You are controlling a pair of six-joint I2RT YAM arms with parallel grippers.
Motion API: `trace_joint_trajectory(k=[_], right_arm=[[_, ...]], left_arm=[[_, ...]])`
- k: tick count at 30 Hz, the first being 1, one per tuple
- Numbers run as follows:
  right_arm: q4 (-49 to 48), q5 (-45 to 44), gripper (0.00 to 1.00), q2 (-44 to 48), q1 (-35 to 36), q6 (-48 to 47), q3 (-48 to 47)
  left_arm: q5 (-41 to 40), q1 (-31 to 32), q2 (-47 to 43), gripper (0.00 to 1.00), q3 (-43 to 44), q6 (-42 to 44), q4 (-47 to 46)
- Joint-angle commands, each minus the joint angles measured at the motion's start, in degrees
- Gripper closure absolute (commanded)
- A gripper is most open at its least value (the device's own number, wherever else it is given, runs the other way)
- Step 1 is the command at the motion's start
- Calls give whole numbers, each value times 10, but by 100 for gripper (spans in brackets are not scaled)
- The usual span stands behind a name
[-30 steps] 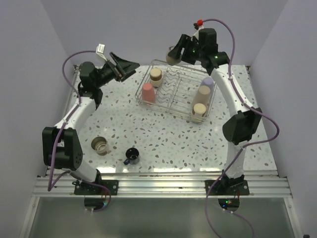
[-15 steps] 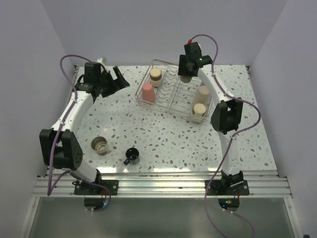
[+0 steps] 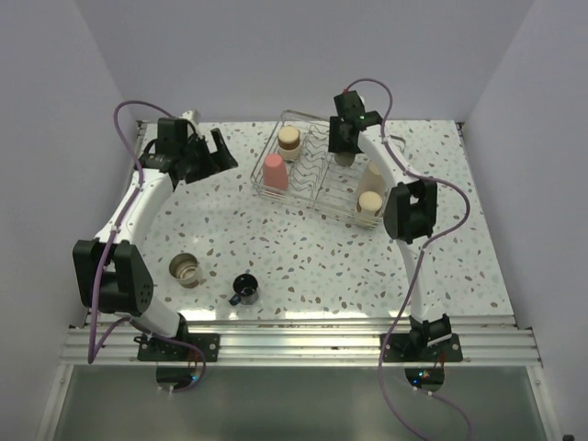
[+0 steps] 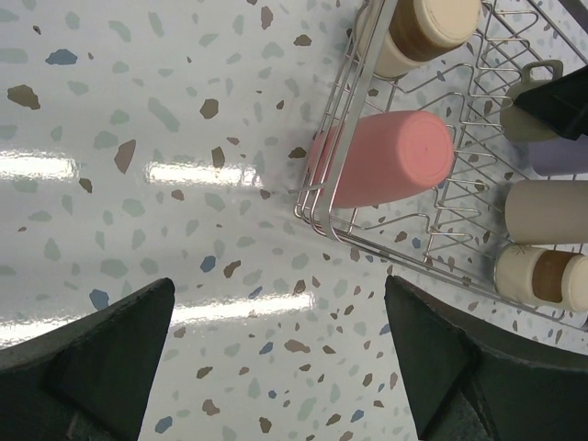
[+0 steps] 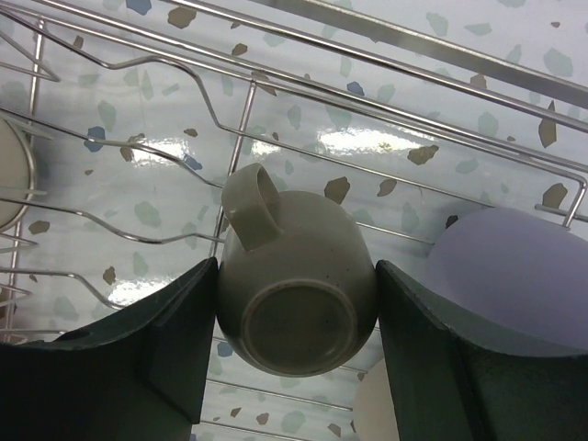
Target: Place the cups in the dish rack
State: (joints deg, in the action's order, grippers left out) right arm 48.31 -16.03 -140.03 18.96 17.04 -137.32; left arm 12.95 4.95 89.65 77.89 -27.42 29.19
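Cups (image 3: 187,268) (image 3: 245,288) — two on table (image 3: 322,266) — one rack (image 3: 317,165)

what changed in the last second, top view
The right gripper, still shut on the grey-beige handled mug, swung down from above the far rim into the silvery wire dish rack. The open left gripper drew back a little towards the left. The coral-pink tumbler in the rack, the small black mug and the grey-beige cup on the table stayed put.
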Motion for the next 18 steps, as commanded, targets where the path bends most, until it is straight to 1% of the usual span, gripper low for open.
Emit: trace_joint_trajectory(k=[1, 8, 9, 11, 12, 15, 16, 18], right_arm=[[-6, -21, 100, 1, 0, -1, -17], [-2, -17, 100, -11, 0, -2, -13], [-2, -17, 96, -16, 0, -2, -14], [0, -16, 93, -18, 1, -2, -15], [1, -15, 89, -21, 1, -1, -15], [0, -12, 84, -21, 1, -1, -10], [-1, -13, 80, -23, 0, 0, -7], [-3, -10, 78, -23, 0, 2, -7]], left_arm=[[-9, -1, -10, 0, -5, 21, 8], [-7, -1, -1, 0, -9, 23, 3], [-6, -2, 0, 0, -9, 23, 3], [-6, -1, 2, 0, -8, 25, 3], [-6, -2, 4, 0, -8, 25, 3], [-6, -3, 6, 0, -8, 26, 3], [-6, -2, 6, 0, -8, 26, 3], [-7, -3, 6, 0, -8, 28, 3]])
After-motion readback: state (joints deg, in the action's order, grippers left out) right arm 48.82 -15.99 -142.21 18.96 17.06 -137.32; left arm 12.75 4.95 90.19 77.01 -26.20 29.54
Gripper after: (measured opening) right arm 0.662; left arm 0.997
